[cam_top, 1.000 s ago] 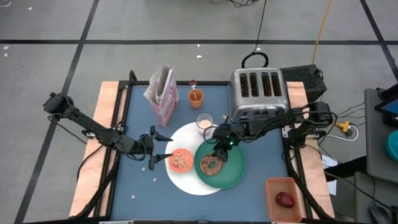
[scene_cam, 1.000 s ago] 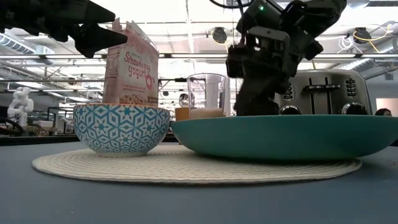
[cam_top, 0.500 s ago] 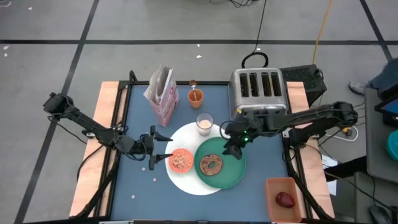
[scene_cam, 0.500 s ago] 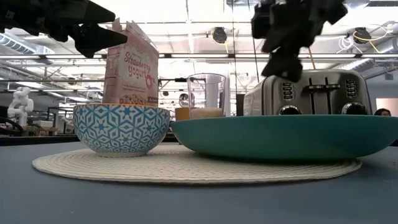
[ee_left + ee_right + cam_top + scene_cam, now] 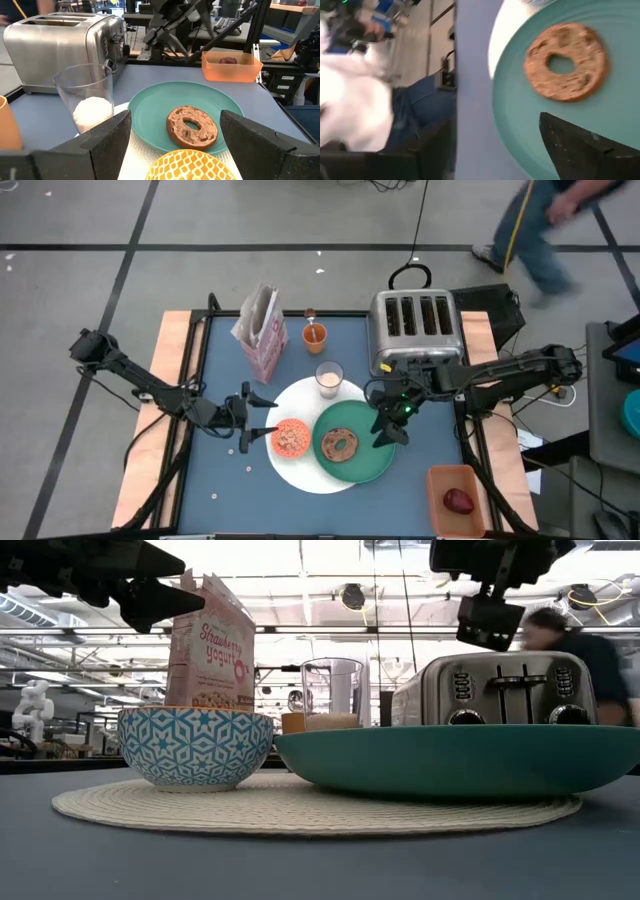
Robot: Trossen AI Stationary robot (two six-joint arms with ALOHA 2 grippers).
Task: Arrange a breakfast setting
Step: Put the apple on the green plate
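A brown bagel [image 5: 340,445] lies flat on the green plate [image 5: 372,465], which rests on the large white placemat [image 5: 300,405]. Beside it on the white placemat stands the small patterned bowl [image 5: 291,437] holding cereal. The milk glass [image 5: 328,378], the orange cup [image 5: 315,335] and the pink cereal box [image 5: 260,330] stand farther back. My right gripper [image 5: 385,435] hovers open above the green plate's right part, clear of the bagel [image 5: 565,60]. My left gripper [image 5: 268,417] waits open, left of the bowl. A dark-red fruit [image 5: 459,501] lies in the tan bin [image 5: 440,480].
The silver toaster [image 5: 415,330] stands at the back right, close behind my right arm. Small pale crumbs [image 5: 250,470] lie on the blue table near the left front. A person [image 5: 545,230] walks on the floor beyond the table's far right corner.
My right gripper has risen off the bagel and drawn back toward the table's right edge, tipping closer to level. The bagel stays lying on the green plate. A person has walked into view behind the table.
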